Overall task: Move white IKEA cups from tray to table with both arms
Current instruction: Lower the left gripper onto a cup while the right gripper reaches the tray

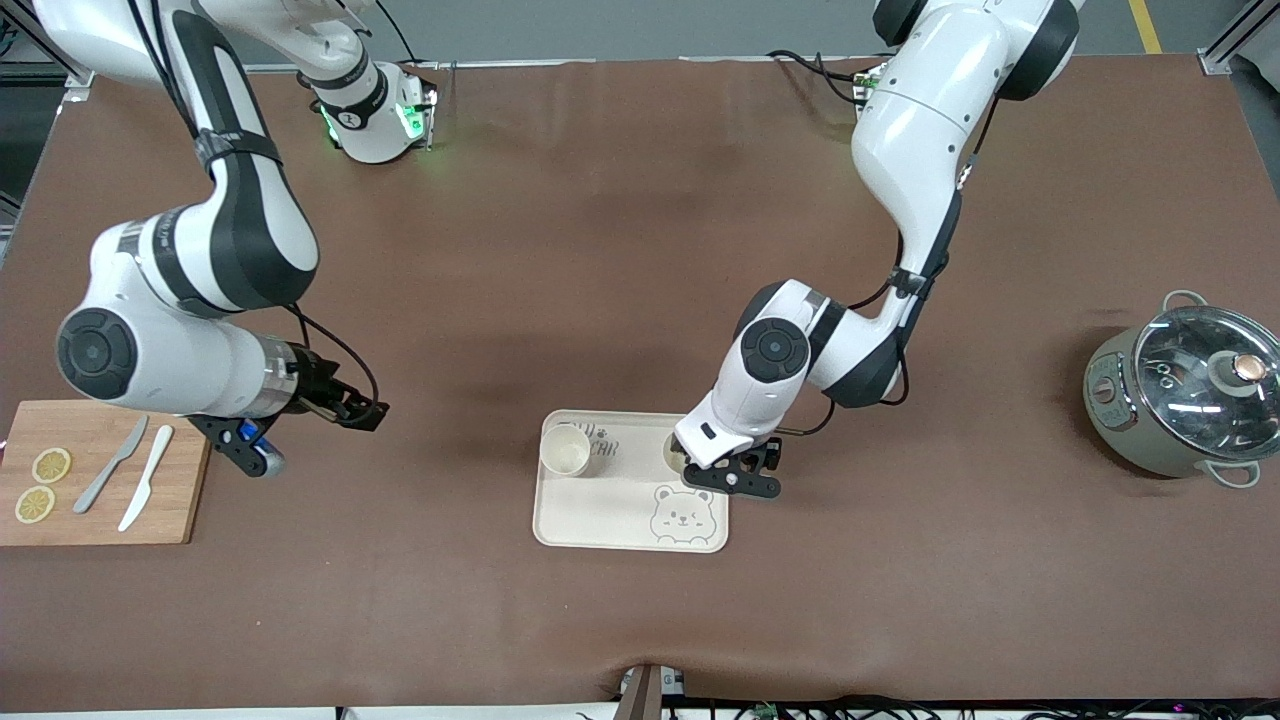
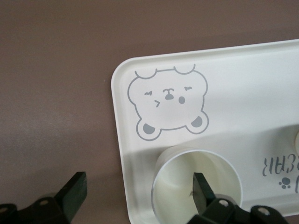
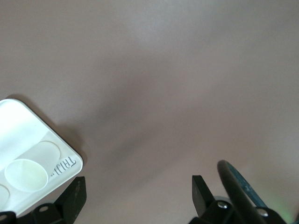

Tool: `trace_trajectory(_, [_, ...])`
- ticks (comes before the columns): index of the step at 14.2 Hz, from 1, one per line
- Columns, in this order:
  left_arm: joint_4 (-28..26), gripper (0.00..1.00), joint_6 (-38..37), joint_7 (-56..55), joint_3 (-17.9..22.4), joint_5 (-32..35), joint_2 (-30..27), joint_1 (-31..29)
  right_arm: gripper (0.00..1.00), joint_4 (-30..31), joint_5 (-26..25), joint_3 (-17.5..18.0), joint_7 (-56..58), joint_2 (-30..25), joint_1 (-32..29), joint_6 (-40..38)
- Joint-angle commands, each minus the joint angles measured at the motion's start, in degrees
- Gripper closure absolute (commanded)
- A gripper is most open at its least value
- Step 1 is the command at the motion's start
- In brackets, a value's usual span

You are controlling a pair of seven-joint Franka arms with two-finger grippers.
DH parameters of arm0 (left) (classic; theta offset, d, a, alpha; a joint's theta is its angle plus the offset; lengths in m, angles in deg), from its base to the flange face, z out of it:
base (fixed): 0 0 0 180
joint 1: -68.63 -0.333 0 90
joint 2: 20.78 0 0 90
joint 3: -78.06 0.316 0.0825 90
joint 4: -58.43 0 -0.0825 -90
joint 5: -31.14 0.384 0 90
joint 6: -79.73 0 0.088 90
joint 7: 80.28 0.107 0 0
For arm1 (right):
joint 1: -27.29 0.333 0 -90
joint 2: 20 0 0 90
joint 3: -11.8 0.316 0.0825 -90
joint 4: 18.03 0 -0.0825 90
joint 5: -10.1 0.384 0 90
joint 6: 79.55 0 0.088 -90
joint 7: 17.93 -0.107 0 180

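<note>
A cream bear-print tray [image 1: 620,510] lies near the table's middle. One white cup [image 1: 565,450] stands upright on it, at the end toward the right arm. The second white cup [image 1: 672,456] stands on the end toward the left arm, mostly hidden under the left gripper [image 1: 732,478]. In the left wrist view the left gripper [image 2: 138,189] is open. One finger [image 2: 202,192] is above this cup [image 2: 180,186]; the other is off the tray [image 2: 233,93], over bare table. The right gripper [image 1: 300,430] is open and empty over bare table, between cutting board and tray. Its wrist view [image 3: 138,196] shows the tray [image 3: 18,135] and a cup [image 3: 25,173].
A wooden cutting board [image 1: 100,515] with two lemon slices [image 1: 40,485] and two knives [image 1: 130,475] lies at the right arm's end. A grey pot with a glass lid [image 1: 1185,395] stands at the left arm's end.
</note>
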Motion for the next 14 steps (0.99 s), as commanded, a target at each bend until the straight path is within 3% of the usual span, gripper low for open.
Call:
trace_trajectory(1, [1.60, 0.00, 1.90, -2.20, 0.95, 1.38, 1.90, 1.08, 0.00, 0.09, 0.78, -0.21, -5.14, 0.59, 1.63, 1.81])
trace_trajectory(13, [1.51, 0.01, 3.84, -3.52, 3.85, 1.38, 2.96, 3.80, 0.00, -0.17, 0.78, -0.21, -18.24, 5.52, 8.84, 8.24])
trace_trajectory(14, [1.51, 0.22, 3.84, -3.61, 3.85, 1.30, 2.96, 3.89, 0.00, -0.35, 0.86, -0.12, -19.64, 5.87, 8.85, 8.50])
